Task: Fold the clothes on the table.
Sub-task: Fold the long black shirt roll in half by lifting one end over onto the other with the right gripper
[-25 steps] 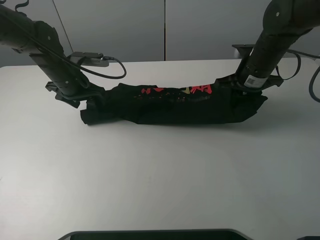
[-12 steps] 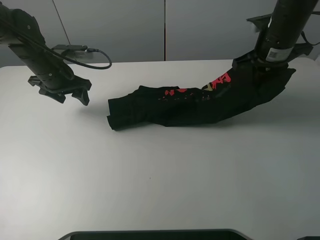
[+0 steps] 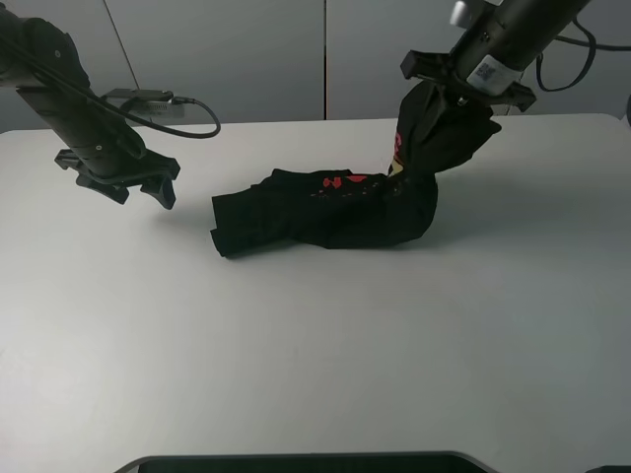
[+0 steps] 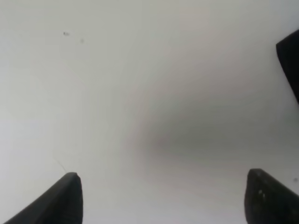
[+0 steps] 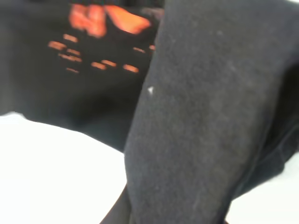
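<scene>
The right gripper (image 3: pixel 455 94) is pinching one end of the black T-shirt (image 3: pixel 315 212) and holding it up above the white table (image 3: pixel 315 355), while the rest is lying bunched near the middle. The left gripper (image 3: pixel 158 187) is hovering apart from the shirt, jaws spread wide, holding nothing.

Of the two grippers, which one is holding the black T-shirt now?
The right gripper: it is shut on one end of the T-shirt, held up above the table. The left gripper hangs open beside the T-shirt, touching nothing.
</scene>
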